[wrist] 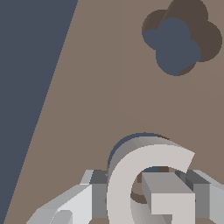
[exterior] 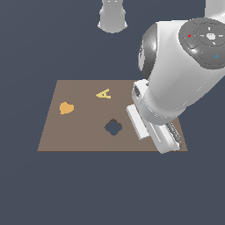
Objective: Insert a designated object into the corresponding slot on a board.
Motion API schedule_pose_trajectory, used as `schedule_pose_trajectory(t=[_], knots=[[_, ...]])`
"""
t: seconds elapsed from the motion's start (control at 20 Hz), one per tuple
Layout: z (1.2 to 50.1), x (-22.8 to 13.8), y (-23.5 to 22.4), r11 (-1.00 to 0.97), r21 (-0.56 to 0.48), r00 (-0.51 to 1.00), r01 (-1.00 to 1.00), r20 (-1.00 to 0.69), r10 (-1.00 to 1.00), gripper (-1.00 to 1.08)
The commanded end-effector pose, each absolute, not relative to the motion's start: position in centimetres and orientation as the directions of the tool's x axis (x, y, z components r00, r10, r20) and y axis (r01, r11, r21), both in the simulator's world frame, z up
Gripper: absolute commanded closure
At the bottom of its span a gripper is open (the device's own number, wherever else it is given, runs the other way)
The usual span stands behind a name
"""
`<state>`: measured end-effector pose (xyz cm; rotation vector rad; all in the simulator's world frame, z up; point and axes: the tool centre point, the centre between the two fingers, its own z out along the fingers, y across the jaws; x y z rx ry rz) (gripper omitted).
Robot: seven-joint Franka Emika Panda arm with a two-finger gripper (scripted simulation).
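**Scene status: grey G at the slot, gripper around it**

Count: one brown board (exterior: pixel 83 136), one orange heart (exterior: pixel 66 107), one yellow letter A (exterior: pixel 103 93), one clover-shaped recess (exterior: pixel 113 127), one light-grey G block (wrist: pixel 144 183), one arm with one gripper (wrist: pixel 144 197). No brand marks or labels are readable; the only letterforms are the A and G shapes themselves.

The G block is thick, pale grey, with flat faces and a squared inner bar. In the wrist view it sits over a dark curved recess, the G-shaped slot (wrist: pixel 127 142), whose edge shows just beyond its curve. Whether the block is fully seated cannot be determined.

The gripper fingers (wrist: pixel 98 192) stand on either side of the block, close against it; firm contact cannot be confirmed. In the exterior view the arm covers the board's right part, hiding the block.
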<state>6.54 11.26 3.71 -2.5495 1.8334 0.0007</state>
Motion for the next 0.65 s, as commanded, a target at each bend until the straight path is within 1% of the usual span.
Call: schedule_pose_trajectory(t=[0.0,0.1,0.15,0.6], knots=[[3.18,6.57,11.22,-0.316,0.0,0.316,-0.949,-0.001,-0.949,1.08],[3.02,6.59,11.24,-0.315,0.0,0.315,-0.949,-0.001,-0.949,1.08],[3.02,6.59,11.24,-0.315,0.0,0.315,-0.949,-0.001,-0.949,-0.92],[3.02,6.59,11.24,-0.315,0.0,0.315,-0.949,-0.001,-0.949,-0.92]])
